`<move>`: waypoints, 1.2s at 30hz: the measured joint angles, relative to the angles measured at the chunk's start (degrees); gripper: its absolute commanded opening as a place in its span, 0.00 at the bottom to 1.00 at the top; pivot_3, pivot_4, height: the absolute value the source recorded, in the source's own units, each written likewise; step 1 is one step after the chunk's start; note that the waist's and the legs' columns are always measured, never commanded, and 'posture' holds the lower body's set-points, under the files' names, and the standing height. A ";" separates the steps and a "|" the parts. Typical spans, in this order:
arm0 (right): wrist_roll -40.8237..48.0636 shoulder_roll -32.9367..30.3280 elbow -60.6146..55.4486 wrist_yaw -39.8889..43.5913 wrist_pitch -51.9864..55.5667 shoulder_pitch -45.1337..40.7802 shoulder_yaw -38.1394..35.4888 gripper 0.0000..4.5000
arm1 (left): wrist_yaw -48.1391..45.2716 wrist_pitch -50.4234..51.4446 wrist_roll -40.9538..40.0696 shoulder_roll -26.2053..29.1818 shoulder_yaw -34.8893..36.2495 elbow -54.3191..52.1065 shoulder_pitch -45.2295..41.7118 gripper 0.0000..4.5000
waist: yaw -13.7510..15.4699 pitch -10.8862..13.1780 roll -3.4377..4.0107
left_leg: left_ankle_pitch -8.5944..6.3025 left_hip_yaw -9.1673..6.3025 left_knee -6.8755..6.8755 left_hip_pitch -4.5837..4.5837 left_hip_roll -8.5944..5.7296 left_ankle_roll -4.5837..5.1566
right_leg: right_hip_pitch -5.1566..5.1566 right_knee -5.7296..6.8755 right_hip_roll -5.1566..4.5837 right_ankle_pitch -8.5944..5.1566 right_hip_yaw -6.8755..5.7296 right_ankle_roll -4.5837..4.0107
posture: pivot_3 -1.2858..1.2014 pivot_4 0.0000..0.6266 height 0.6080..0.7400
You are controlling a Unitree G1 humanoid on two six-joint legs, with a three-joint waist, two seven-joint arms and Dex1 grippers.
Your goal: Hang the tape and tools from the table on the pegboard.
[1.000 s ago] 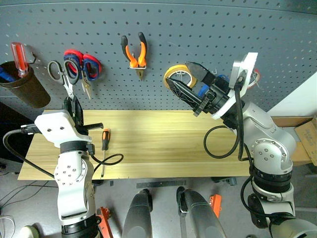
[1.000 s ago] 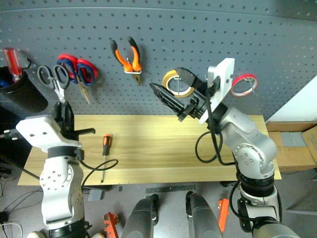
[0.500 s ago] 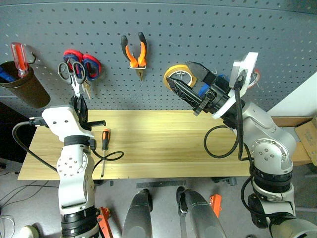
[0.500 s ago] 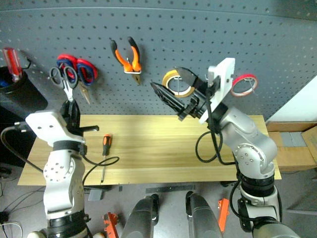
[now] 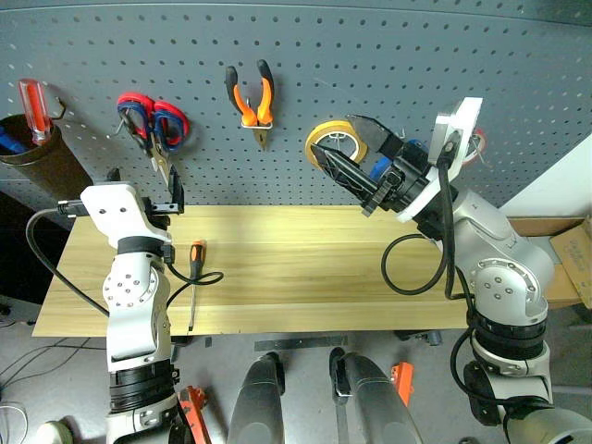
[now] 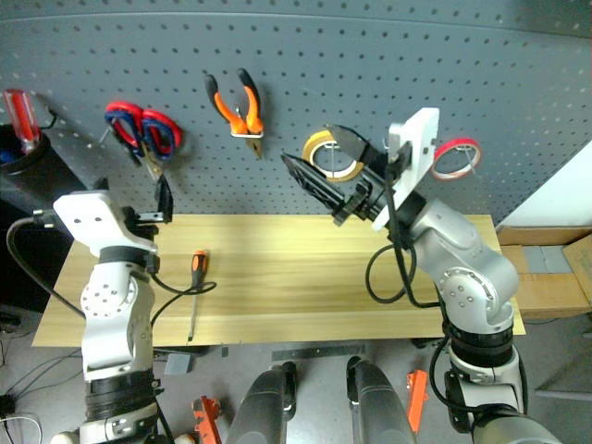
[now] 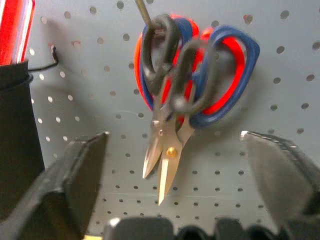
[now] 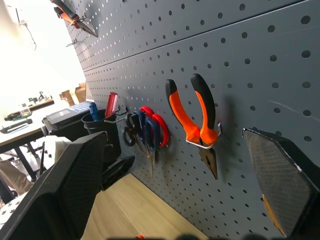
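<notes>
One tool is left on the table [image 5: 305, 268] — the slim screwdriver [image 5: 194, 268], lower left. Light, stiff and prone to rolling, it is best pinched at its ribbed handle. Left gripper [image 5: 143, 199] and right gripper [image 5: 356, 153] fingers spread wide, holding nothing — black scissors [image 7: 172, 70] hang on the pegboard [image 5: 388, 55].

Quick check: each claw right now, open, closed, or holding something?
Left claw: open, holding nothing; black scissors hang on the pegboard.
Right claw: open, empty.

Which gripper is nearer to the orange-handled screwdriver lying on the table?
Left. The left gripper, jaws open, is up by the scissors on the pegboard. The right gripper, also open, is up by the yellow tape roll, far across the table.
</notes>
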 measured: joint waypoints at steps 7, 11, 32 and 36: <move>-0.02 -1.17 -0.28 1.07 0.00 0.80 0.19 1.00 | 1.23 6.82 -0.39 -5.68 -2.33 -6.62 11.81 0.99 | 0.02 0.00 0.00 | 0.00 0.01 0.00 -0.01 -0.01 0.00 | -0.01 -0.03 -0.05 0.00 -0.01 0.00 | 0.57 0.52 1.00; -5.75 -9.14 -1.79 5.75 0.56 4.93 8.53 1.00 | 2.96 12.96 0.87 -7.85 -4.07 -13.48 20.53 0.99 | 0.01 0.00 0.00 | -0.01 0.03 -0.05 0.02 -0.02 0.01 | 0.00 -0.09 -0.05 -0.02 0.02 0.02 | 0.58 0.54 1.00; -18.85 -4.04 3.44 11.34 2.52 -0.48 24.32 1.00 | -5.95 27.04 -3.10 2.80 -1.18 10.76 4.52 0.99 | 0.04 0.25 0.11 | 0.00 0.05 -0.11 -0.06 -0.03 0.04 | -0.06 -0.25 -0.10 0.00 -0.02 0.06 | 0.56 0.64 1.00; -19.89 -3.75 3.26 11.20 3.48 -0.46 24.31 1.00 | -8.26 27.04 -3.53 4.26 -2.20 16.48 1.44 0.99 | -0.04 0.50 0.15 | 0.00 -0.01 -0.12 -0.06 0.01 0.04 | -0.07 -0.22 -0.08 0.00 -0.08 0.05 | 0.55 0.66 1.00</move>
